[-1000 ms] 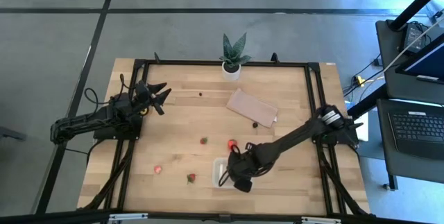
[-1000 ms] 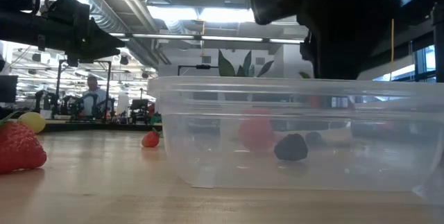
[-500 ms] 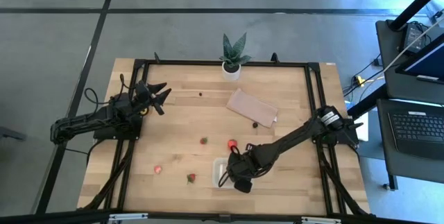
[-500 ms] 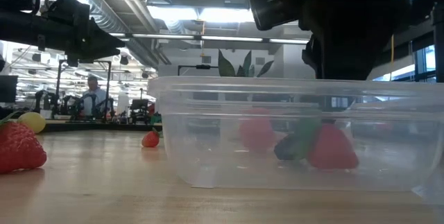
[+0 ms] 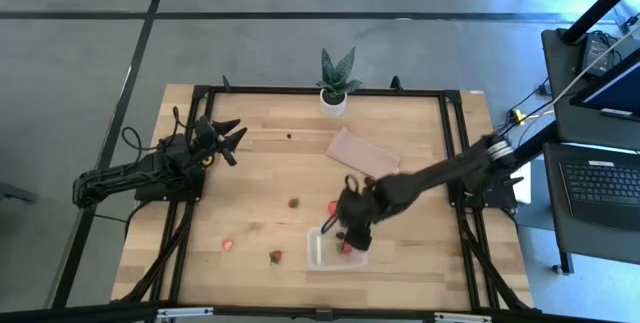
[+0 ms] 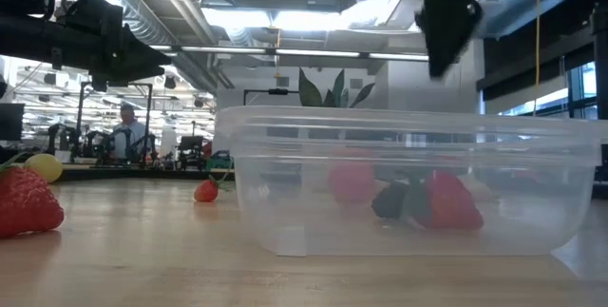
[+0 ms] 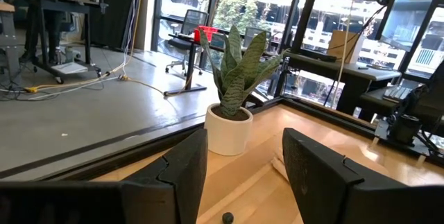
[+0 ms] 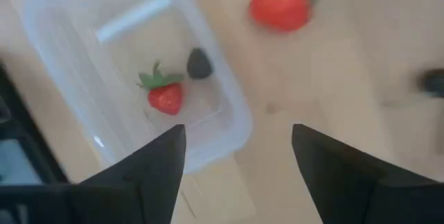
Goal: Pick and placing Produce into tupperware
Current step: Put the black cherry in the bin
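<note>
The clear tupperware (image 5: pixel 322 250) (image 8: pixel 83 50) (image 6: pixel 285 183) rests on its base near the table's near edge. Inside it lie one red strawberry (image 8: pixel 166 96) (image 6: pixel 452 202) and a dark berry (image 8: pixel 199 63) (image 6: pixel 389 201). My right gripper (image 5: pixel 346 219) hovers open above the tupperware's far end, holding nothing. Another strawberry (image 8: pixel 281 5) (image 5: pixel 333 207) lies on the table just beyond the tupperware. More strawberries (image 5: pixel 294 202) (image 5: pixel 227 244) (image 5: pixel 275 256) lie to the left. My left gripper (image 5: pixel 232 135) waits open over the table's far left part.
A tan sheet (image 5: pixel 363 153) lies on the far middle of the table, with a dark berry (image 5: pixel 368 179) at its near edge and another (image 5: pixel 290 134) to its left. The potted plant (image 5: pixel 335 83) (image 7: pixel 232 106) stands at the far edge. A yellow fruit (image 6: pixel 43 166) lies on the left.
A strawberry has dropped into the tupperware beside the dark berry. My right gripper has then risen and drawn back from over the tupperware toward the table's far edge. The tupperware has slid slightly toward the far edge.
</note>
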